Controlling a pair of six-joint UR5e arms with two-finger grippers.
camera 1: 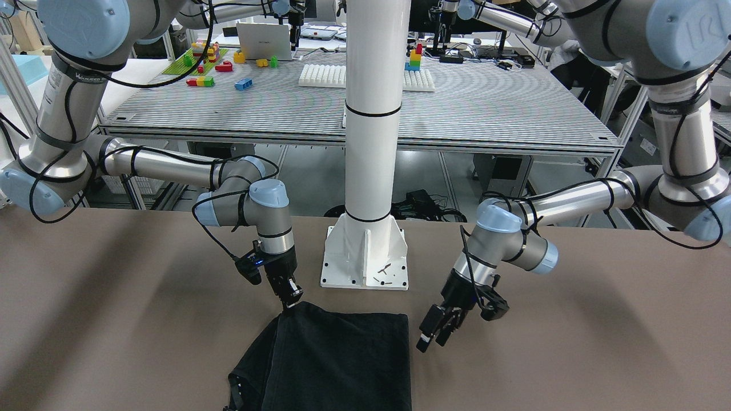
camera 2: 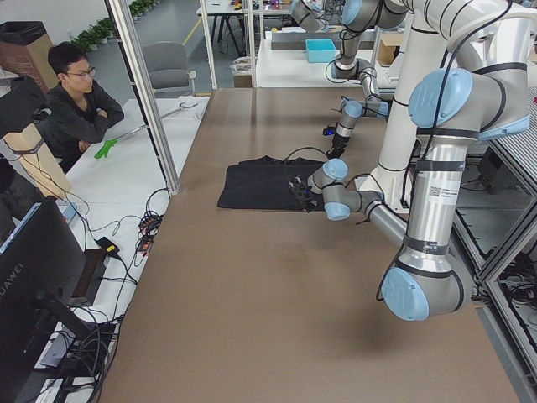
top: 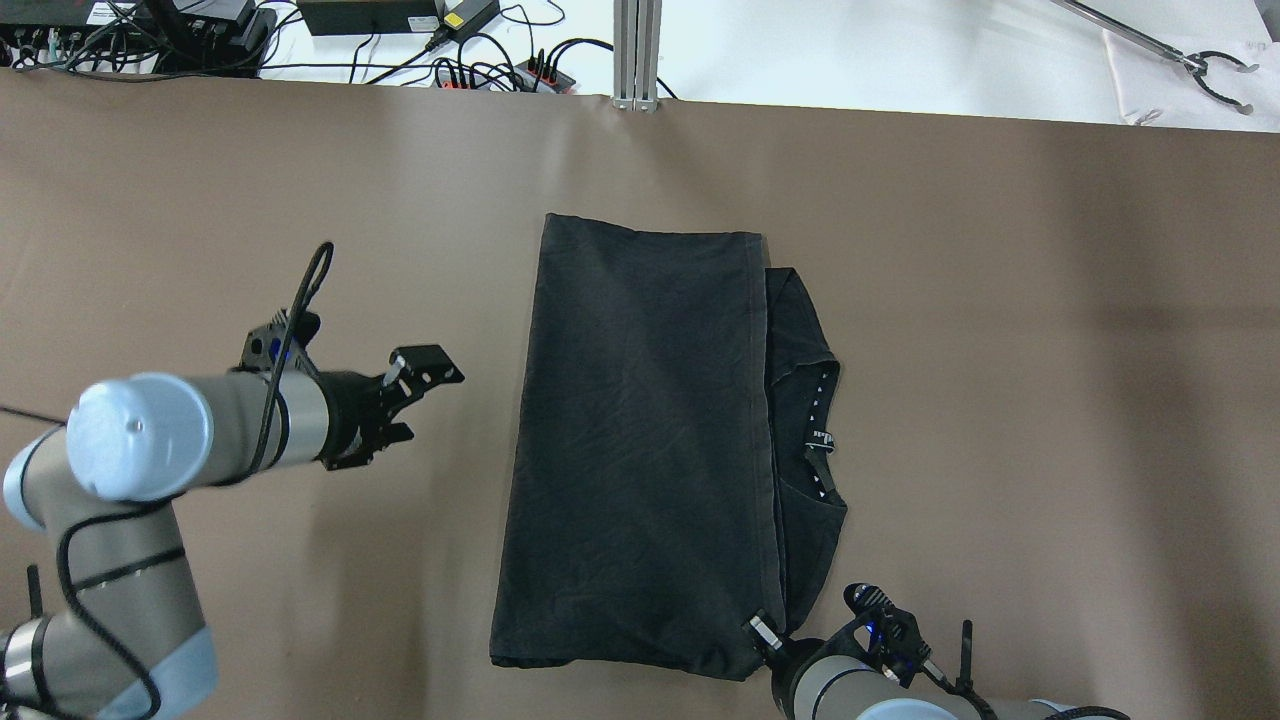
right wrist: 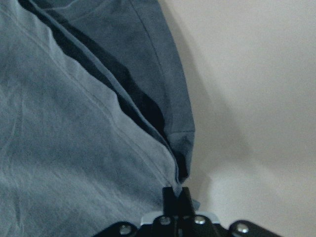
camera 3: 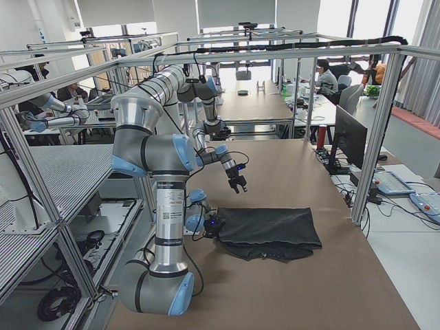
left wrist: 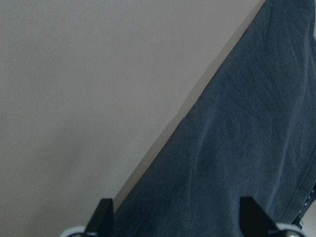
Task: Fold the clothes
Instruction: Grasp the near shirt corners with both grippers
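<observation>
The black garment (top: 640, 440) lies flat on the brown table, folded lengthwise, with its collar side sticking out from under the top layer on the right (top: 810, 400). It also shows in the front view (camera 1: 342, 359). My right gripper (top: 765, 635) is at the garment's near right corner. In the right wrist view (right wrist: 177, 195) its fingers are shut on the hem corner. My left gripper (top: 420, 385) is open and empty, hovering left of the garment and apart from it. In the left wrist view (left wrist: 177, 217) its fingertips (left wrist: 103, 212) stand wide apart over the garment's edge.
The white pole's base plate (camera 1: 365, 262) stands just behind the garment on the robot's side. Cables and power strips (top: 480, 60) lie beyond the table's far edge. A seated person (camera 2: 75, 101) is off the table's far side.
</observation>
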